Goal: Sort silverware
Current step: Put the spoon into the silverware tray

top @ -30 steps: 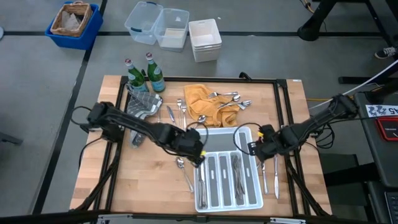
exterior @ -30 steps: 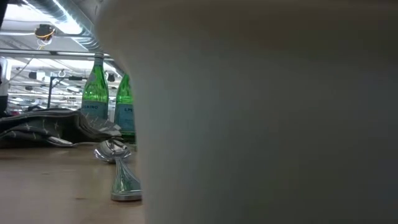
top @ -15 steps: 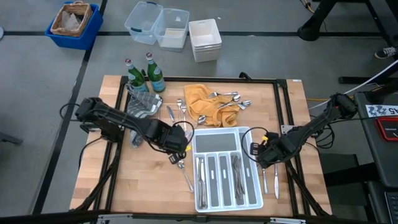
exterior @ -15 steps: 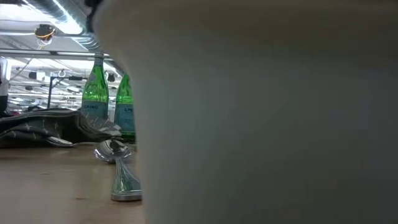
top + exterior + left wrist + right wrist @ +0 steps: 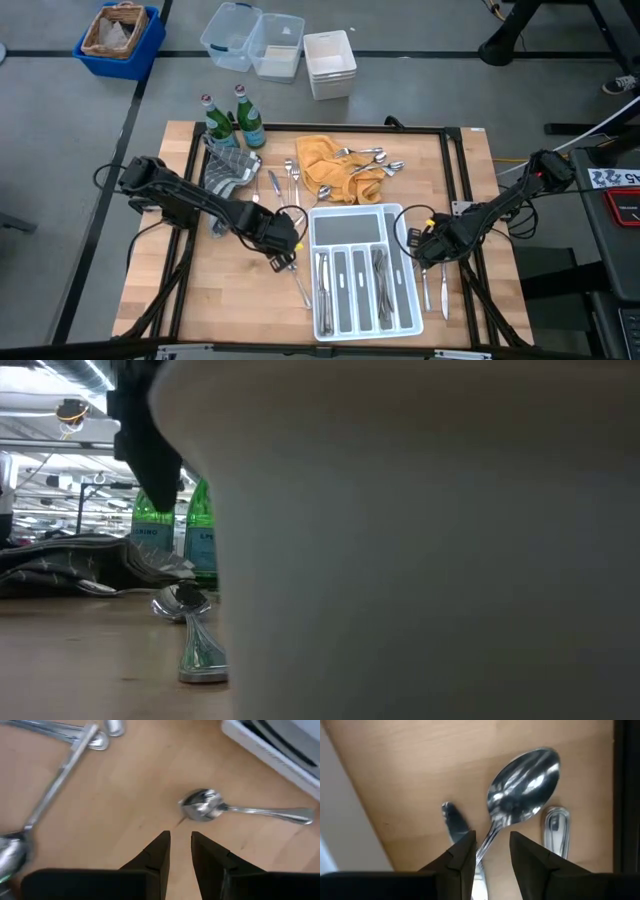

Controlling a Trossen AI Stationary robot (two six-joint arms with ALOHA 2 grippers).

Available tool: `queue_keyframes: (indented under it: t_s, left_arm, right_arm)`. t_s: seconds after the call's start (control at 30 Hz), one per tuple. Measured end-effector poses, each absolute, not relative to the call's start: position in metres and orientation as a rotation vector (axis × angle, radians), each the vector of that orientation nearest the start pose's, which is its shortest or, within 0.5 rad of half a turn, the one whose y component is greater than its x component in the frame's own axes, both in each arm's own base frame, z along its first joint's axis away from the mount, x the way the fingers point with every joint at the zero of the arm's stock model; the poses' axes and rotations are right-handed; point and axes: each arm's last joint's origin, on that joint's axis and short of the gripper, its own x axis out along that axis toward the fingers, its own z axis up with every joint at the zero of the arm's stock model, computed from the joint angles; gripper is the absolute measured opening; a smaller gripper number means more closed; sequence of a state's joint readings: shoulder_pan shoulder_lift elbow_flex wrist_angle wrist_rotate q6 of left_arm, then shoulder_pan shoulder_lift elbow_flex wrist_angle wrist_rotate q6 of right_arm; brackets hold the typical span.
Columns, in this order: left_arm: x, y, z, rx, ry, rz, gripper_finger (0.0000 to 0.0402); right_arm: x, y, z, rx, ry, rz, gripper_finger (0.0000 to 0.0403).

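Plainly the silverware is spread about in the high view: a heap on the yellow cloth above centre, a few pieces already in the white tray at lower centre, and loose pieces on the wooden surface along both sides of that tray. The left jaws hover just left of the tray, a narrow empty gap between them, with a spoon lying flat just beyond their tips. The right jaws sit just right of the tray, partly open, and the handle of a second spoon runs between them with clearance on each side; I judge it straddled, not yet pinched.

Each piece should be light, rigid and slick, so polished metal may twist or slide in a loose hold. Lying flat, it offers little to catch. The thin neck or mid-handle looks the best place to close, across the narrow width, since the rounded bowl would likely squirt free.
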State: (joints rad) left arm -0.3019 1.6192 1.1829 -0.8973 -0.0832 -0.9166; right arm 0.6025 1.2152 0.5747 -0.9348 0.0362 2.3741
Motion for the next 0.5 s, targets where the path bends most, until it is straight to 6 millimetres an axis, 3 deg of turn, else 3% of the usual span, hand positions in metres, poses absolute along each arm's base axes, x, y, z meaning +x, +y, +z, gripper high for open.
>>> queue_keyframes:
  t_s: [0.5]
  left_arm:
    - [0.302,-0.092,0.225,-0.604,1.157,0.348,0.0067]
  right_arm:
    - [0.132,0.089,0.153,1.345,1.064,-1.347,0.0122]
